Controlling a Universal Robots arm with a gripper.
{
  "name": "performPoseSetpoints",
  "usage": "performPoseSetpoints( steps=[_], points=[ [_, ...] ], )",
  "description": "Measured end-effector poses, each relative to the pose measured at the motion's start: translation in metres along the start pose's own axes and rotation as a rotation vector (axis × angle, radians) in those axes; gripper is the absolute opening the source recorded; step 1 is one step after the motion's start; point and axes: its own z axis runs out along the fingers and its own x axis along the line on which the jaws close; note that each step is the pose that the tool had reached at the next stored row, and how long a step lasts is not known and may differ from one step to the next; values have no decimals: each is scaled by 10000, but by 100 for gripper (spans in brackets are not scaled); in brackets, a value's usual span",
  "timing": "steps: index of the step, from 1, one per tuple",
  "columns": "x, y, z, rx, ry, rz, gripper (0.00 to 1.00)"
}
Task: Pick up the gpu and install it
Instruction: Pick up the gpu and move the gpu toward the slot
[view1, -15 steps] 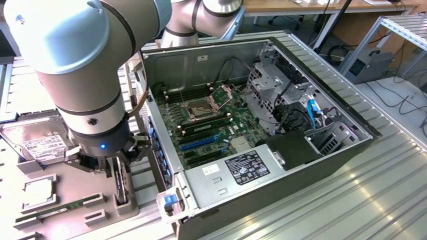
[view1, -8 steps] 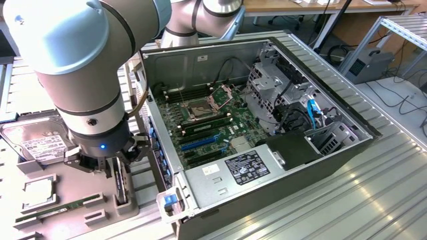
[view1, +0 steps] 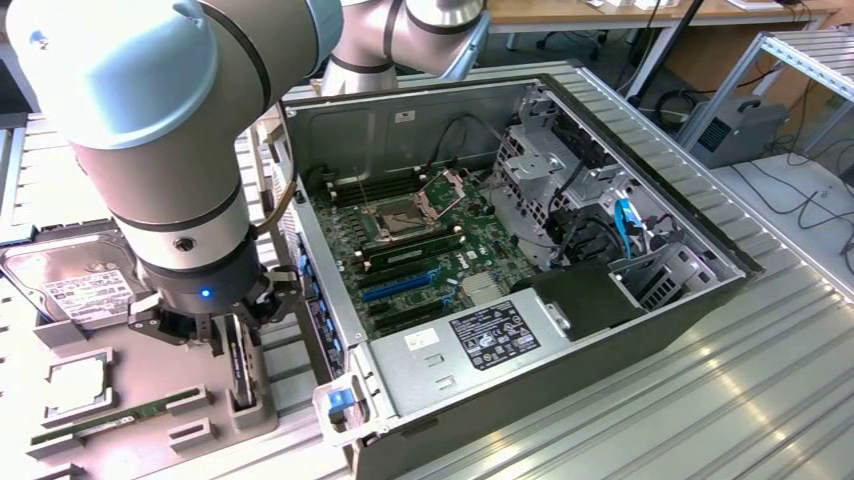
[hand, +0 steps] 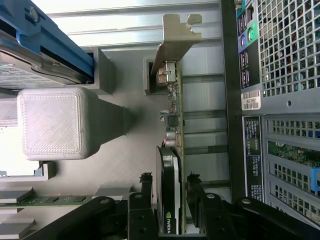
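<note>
The gpu (view1: 242, 372) stands on edge in a slot of the grey fixture tray (view1: 147, 365), beside the open computer case (view1: 534, 250). In the wrist view the gpu (hand: 173, 125) shows its greenish board, black face and silver end bracket (hand: 176, 42). My gripper (view1: 236, 342) is down over the card, and its fingers (hand: 146, 181) straddle the card's near end. The gripper (hand: 169, 181) is part shut. The motherboard's blue expansion slots (view1: 398, 289) lie bare inside the case.
A hard drive (view1: 74, 285) with a white label, a CPU (view1: 78, 385) and a green RAM stick (view1: 107, 418) sit on the tray. The case's rear panel (hand: 280, 100) runs close alongside the card. A grey block (hand: 52, 122) rises on the card's other side.
</note>
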Motion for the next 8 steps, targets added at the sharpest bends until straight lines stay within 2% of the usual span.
performPoseSetpoints(
  steps=[1, 3, 8],
  points=[
    [0, 0, 0, -1, 0, 0, 40],
    [0, 0, 0, -1, 0, 0, 27],
    [0, 0, 0, 0, 0, 1, 27]
  ],
)
